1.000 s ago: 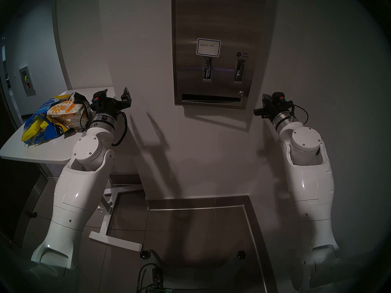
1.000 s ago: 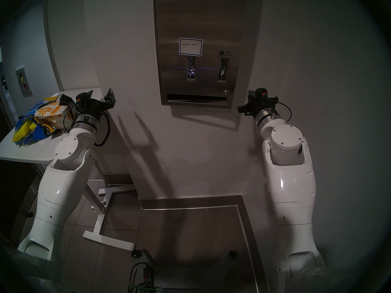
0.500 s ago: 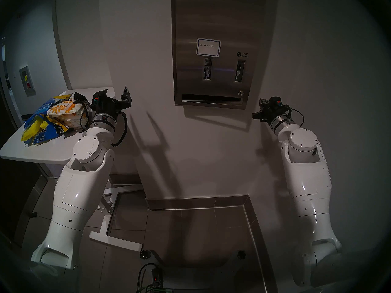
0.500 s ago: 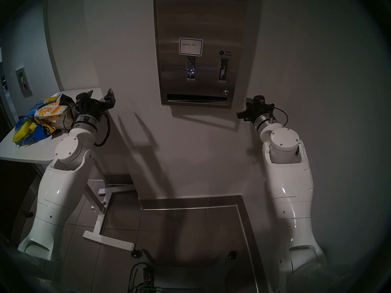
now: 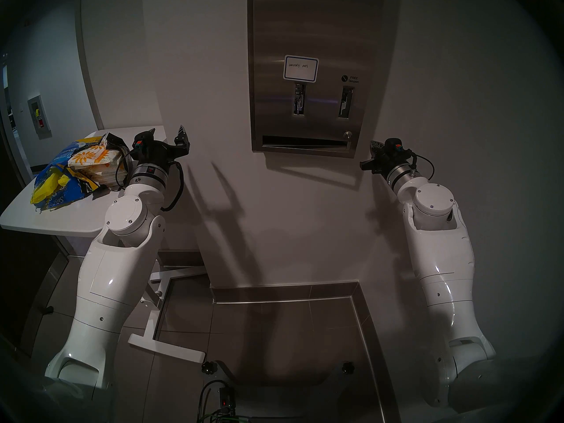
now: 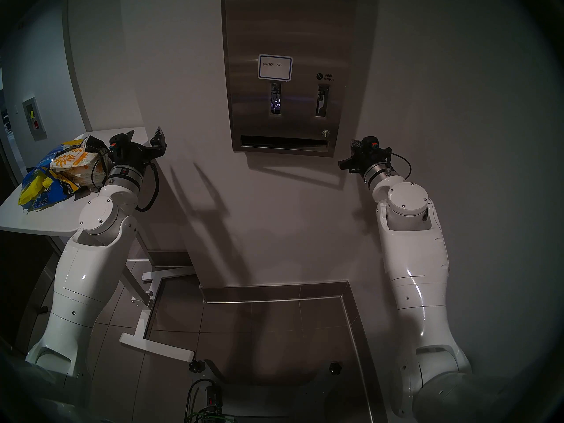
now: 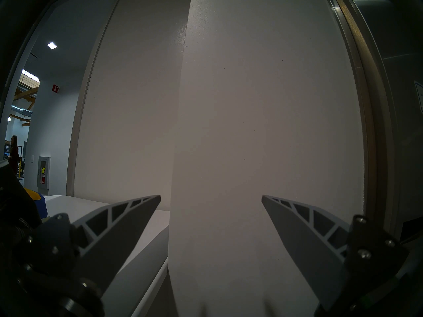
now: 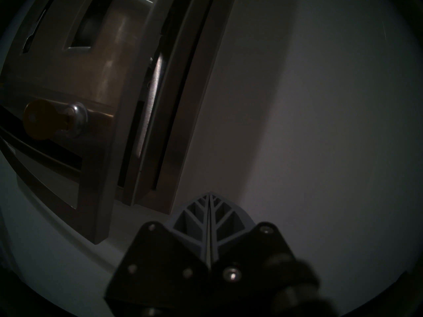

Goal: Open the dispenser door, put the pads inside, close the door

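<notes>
The right gripper (image 8: 209,195) is being held with its two fingers pressed flat together, nothing pinched between them. Up and to the left of those closed fingertips, near but apart from them, the dispenser (image 5: 308,25) is hanging on the wall; its lower right corner is the part lying closest. The dispenser door (image 8: 98,85) is being seen slightly ajar along that edge — a dark gap is showing between the panel and the cabinet body behind it. A yellow key (image 8: 37,119) is sitting in the round lock (image 8: 77,117), further left of the fingertips.

The left gripper (image 7: 211,196) is being held with its fingers spread wide, only bare wall lying between and beyond them. The pads (image 5: 91,161) are lying stacked on the white table (image 5: 61,218), behind and left of those spread fingers, beside a torn blue-and-yellow bag (image 5: 56,185).
</notes>
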Tool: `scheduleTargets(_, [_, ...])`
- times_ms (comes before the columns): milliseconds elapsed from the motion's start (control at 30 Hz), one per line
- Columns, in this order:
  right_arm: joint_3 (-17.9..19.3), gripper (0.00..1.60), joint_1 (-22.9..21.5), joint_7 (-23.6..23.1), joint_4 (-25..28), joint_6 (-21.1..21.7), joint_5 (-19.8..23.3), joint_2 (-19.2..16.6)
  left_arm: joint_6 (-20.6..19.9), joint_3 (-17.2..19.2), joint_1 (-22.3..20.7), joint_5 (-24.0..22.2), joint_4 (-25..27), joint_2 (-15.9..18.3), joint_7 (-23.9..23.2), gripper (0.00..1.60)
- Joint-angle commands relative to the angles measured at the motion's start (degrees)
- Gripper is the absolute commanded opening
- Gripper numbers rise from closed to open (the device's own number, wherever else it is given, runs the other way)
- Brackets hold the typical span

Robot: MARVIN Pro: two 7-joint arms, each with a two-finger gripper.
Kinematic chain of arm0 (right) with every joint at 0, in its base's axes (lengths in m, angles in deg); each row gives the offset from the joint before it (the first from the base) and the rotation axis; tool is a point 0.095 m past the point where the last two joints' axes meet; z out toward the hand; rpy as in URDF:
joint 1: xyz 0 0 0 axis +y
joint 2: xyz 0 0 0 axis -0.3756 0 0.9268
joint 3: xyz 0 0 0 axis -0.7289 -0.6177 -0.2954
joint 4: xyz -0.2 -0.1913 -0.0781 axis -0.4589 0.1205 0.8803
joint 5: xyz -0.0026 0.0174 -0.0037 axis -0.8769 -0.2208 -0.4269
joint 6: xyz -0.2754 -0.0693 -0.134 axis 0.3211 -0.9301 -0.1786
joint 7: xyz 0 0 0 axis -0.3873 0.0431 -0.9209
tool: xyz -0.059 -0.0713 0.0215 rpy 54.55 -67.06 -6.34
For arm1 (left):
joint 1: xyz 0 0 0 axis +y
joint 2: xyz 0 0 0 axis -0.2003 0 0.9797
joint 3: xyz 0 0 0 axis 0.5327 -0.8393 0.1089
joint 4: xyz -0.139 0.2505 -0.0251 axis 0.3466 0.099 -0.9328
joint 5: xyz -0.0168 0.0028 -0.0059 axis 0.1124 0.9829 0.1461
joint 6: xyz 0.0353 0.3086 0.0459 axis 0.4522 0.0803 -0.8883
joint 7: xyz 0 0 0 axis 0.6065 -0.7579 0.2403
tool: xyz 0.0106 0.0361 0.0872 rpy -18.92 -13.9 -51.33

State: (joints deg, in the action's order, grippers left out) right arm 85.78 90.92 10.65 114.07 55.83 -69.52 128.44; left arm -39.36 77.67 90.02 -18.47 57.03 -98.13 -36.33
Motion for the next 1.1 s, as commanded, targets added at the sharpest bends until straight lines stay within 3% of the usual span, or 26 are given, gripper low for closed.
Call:
scheduleTargets(0, [-0.5, 0.00, -4.1, -0.7, 0.2, -2.0, 0.0, -0.7, 0.6, 0.4, -1.9, 0.0, 1.5, 0.0, 0.0, 1.60])
scheduleTargets(467, [-1.8, 0.00, -5.2, -5.0, 0.3, -1.9, 0.9, -1.9, 0.6, 0.4, -1.9, 0.0, 1.5, 0.0, 0.0, 1.60])
scheduleTargets(1067, [-1.1, 0.00, -1.9, -13.8, 5.4, 0.7, 3.0, -6.2, 0.6, 0.4, -1.9, 0.0, 1.5, 0.0, 0.0, 1.60])
